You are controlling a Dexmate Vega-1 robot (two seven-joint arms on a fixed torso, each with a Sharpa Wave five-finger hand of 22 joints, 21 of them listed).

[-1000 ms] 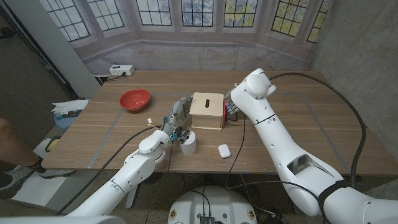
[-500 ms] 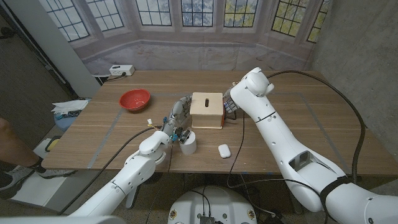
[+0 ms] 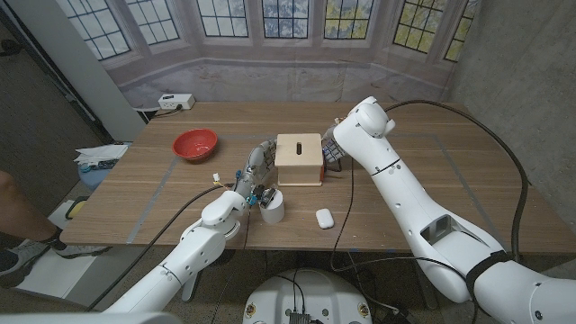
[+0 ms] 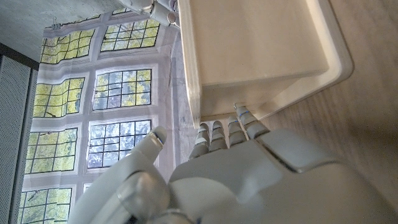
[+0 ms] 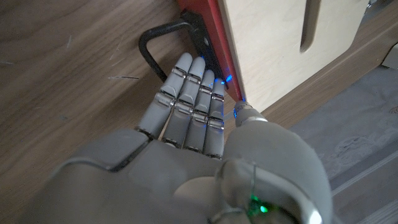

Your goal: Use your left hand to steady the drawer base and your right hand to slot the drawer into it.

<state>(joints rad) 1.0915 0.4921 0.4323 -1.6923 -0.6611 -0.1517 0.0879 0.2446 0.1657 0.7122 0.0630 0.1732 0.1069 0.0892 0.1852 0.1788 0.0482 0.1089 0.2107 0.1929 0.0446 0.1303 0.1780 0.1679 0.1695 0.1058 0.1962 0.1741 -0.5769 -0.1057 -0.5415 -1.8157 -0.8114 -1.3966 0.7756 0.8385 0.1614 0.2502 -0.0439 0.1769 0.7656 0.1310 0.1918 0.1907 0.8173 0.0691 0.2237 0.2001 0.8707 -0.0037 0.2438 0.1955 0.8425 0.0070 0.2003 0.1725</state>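
At the centre of the head view, the left hand [image 3: 256, 168] braces the box [image 3: 300, 159] with fingers [image 4: 227, 132] pressed together, so it cannot slide. The right hand [image 3: 333, 155] sets straight, close-packed fingers [image 5: 186, 93] against the red drawer [image 5: 208, 43], nearly fully in, at its black handle [image 5: 163, 38], apparently to push it home.

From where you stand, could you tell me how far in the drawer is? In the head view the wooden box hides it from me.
Observer: In the right wrist view only the red front of the drawer and its black handle show outside the drawer base.
Operator: Thank you. Is the right robot hand gripping that handle?
Observer: No. The right robot hand has straight fingers pointing at the red front beside the handle, not wrapped around it.
Operator: And is the left one bracing the base?
Observer: The left wrist view shows the left robot hand with its fingertips against the base's wall and its thumb held apart.
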